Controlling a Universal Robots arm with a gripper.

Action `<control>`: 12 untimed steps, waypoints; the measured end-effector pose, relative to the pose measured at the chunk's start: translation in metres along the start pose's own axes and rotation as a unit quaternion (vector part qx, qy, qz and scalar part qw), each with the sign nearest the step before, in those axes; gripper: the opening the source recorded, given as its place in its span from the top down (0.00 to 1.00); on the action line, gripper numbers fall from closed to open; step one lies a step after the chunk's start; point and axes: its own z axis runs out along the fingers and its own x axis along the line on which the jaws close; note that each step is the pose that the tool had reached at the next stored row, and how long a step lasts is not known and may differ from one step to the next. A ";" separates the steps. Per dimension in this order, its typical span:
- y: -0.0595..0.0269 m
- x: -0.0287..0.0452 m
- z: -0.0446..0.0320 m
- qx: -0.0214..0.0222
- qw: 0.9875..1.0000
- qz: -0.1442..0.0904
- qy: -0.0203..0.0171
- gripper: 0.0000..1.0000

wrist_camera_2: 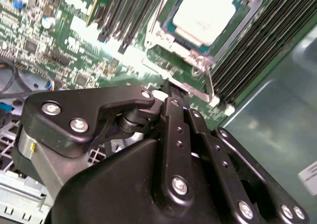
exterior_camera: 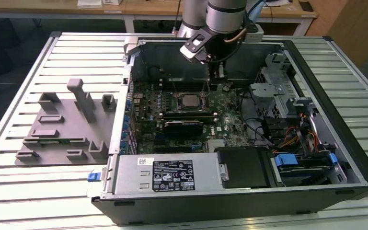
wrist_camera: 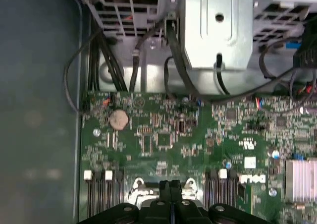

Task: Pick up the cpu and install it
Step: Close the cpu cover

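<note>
The cpu [exterior_camera: 188, 100], a small silver square with a pale rim, lies flat in the socket on the green motherboard [exterior_camera: 225, 103] inside the open computer case. The second wrist view shows the cpu [wrist_camera_2: 205, 13] seated within the metal socket frame, between rows of black memory slots. My gripper [exterior_camera: 222, 82] hangs inside the case near its back wall, to the exterior view's right of the cpu and apart from it. In both wrist views its black fingertips [wrist_camera: 170, 186] are pressed together with nothing between them.
A grey metal box with a white label [exterior_camera: 165, 175] fills the case's near side. A drive cage [exterior_camera: 277, 93] and loose cables stand at the exterior view's right. A grey fixture [exterior_camera: 63, 127] sits on the slatted table left of the case. A coin battery [wrist_camera: 119, 119] and a heatsink [wrist_camera: 302, 179] are on the board.
</note>
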 end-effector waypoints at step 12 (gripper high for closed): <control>-0.0313 -0.0003 -0.0008 0.000 1.000 0.000 0.000 0.89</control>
